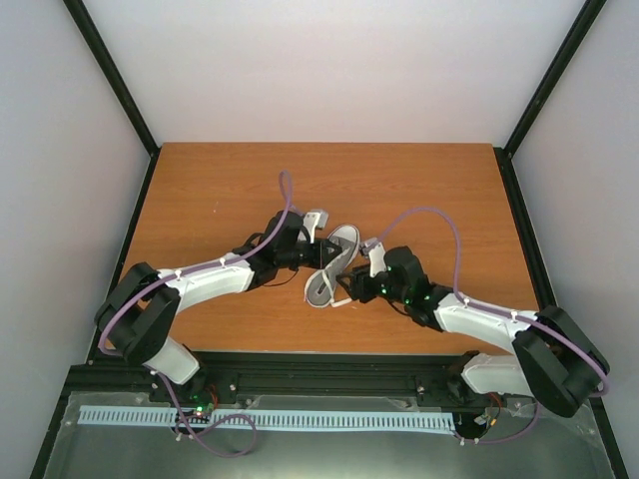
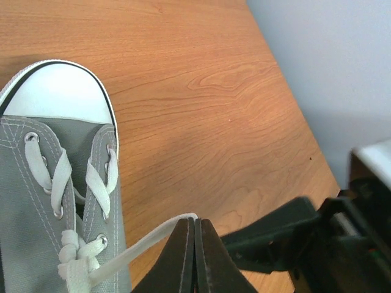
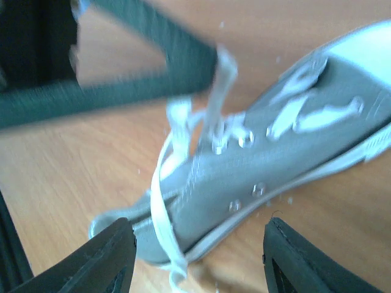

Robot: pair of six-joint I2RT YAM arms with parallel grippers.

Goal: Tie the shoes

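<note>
The shoe [image 1: 336, 261] is a small grey sneaker with a white toe cap, lying in the middle of the table between both arms. In the left wrist view its toe [image 2: 58, 91] points away and a knot sits at the laces. My left gripper [image 2: 195, 221] is shut on the end of one white lace [image 2: 143, 241], which runs taut from the knot to the jaws. My right gripper [image 3: 198, 243] is open at the shoe's heel side [image 3: 244, 183], with a loose lace loop [image 3: 160, 201] hanging between its fingers. The right wrist view is blurred.
The wooden table [image 1: 220, 190] is bordered by black frame posts and white walls. In the right wrist view the left arm's dark fingers [image 3: 153, 55] cross above the shoe. A black rail runs along the near edge [image 1: 319, 374].
</note>
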